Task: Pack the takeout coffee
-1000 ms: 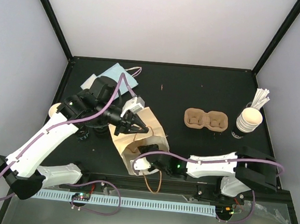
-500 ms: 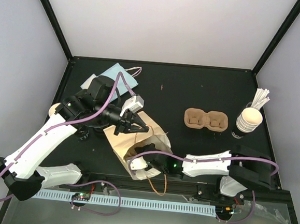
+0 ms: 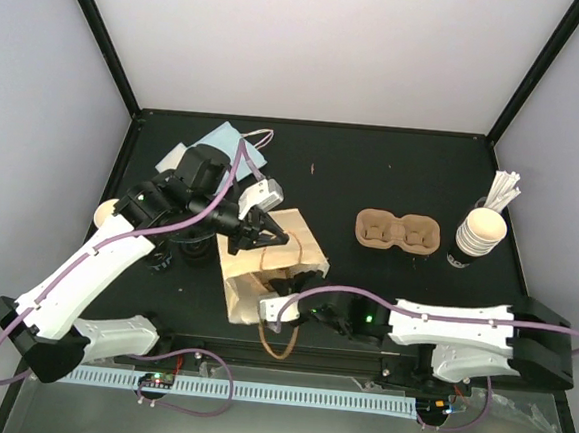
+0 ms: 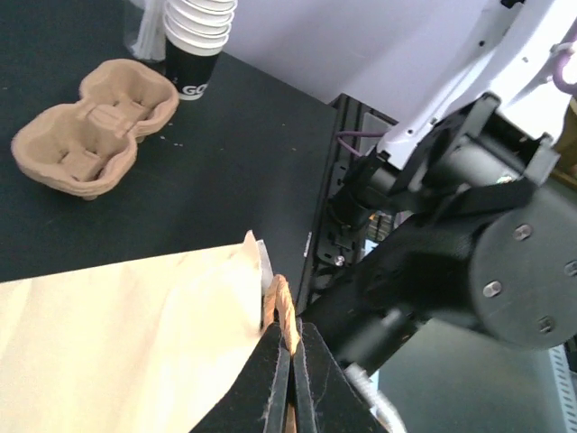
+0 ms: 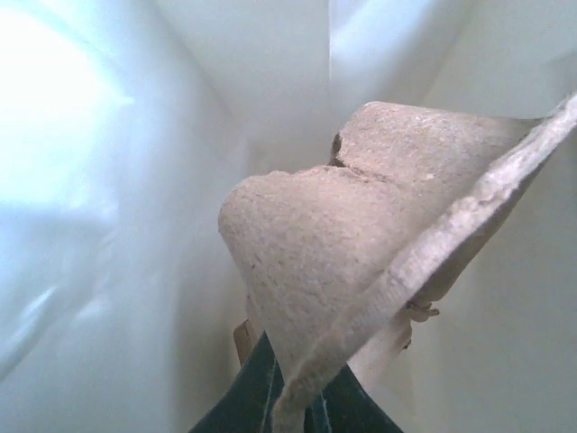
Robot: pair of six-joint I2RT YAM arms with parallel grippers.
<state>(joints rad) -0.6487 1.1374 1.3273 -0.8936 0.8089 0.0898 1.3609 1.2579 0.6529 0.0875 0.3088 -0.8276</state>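
Left gripper (image 4: 290, 365) is clenched, jaws together on the twisted bag handle (image 4: 285, 311), holding it at the far side of the brown paper bag (image 3: 266, 265) in the middle of the table. Right gripper (image 5: 293, 408) reaches in from the right through the bag's near mouth. It is pinched tight on the rim of a pulp carrier (image 5: 315, 234), which sits inside the bag against the pale lining. Second pulp carrier (image 3: 399, 232) lies flat on the black table (image 3: 374, 163), right of the bag and apart from it. Stack of cups (image 3: 481, 232) with white sticks stands further right, near the table's right edge. Takeout coffee (image 3: 105, 212) is on the table at the left, partly hidden by the left arm and well apart from the bag. Neither gripper touches it.
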